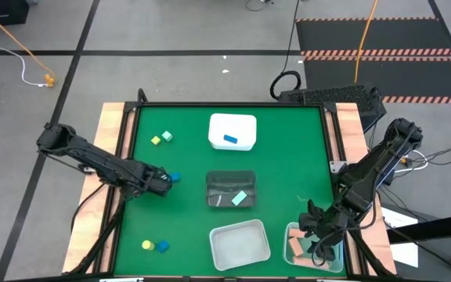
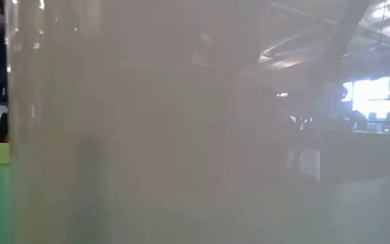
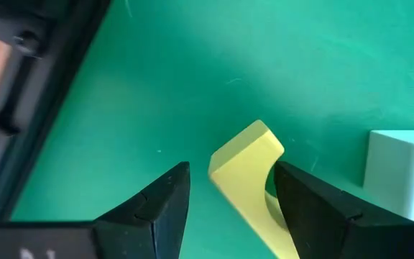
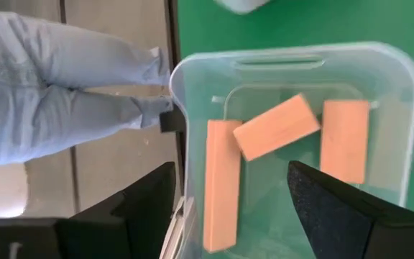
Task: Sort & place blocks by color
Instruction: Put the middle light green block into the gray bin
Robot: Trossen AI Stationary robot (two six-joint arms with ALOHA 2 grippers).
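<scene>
My left gripper point(image 1: 163, 182) is low over the table's left middle, with a blue block point(image 1: 175, 178) at its tip. In its wrist view the gripper point(image 3: 232, 194) is open around a yellow block point(image 3: 244, 173), and a mint block point(image 3: 401, 169) rests on the mat beside it. A yellow block point(image 1: 156, 140) and a mint block point(image 1: 167, 135) lie at the far left. Another yellow block point(image 1: 147, 245) and blue block point(image 1: 163, 246) lie at the near left. My right gripper point(image 1: 319, 235) is open and empty over a clear tub point(image 4: 401, 79) holding three salmon bars point(image 4: 275, 137). My left gripper has the yellow block between its open fingers, close against one finger point(image 3: 315, 201). That finger hides the block's far side, so I cannot tell whether it touches. The block's near end point(image 3: 257, 140) rests on the mat.
A white tub point(image 1: 245, 124) at the far middle holds a blue block point(image 1: 231, 139). A dark tub point(image 1: 219, 182) at the centre holds a mint block point(image 1: 239, 198). A pale tub point(image 1: 239, 244) stands at the near middle and fills the low view point(image 2: 181, 135). A person's legs point(image 4: 56, 93) stand beyond the near edge.
</scene>
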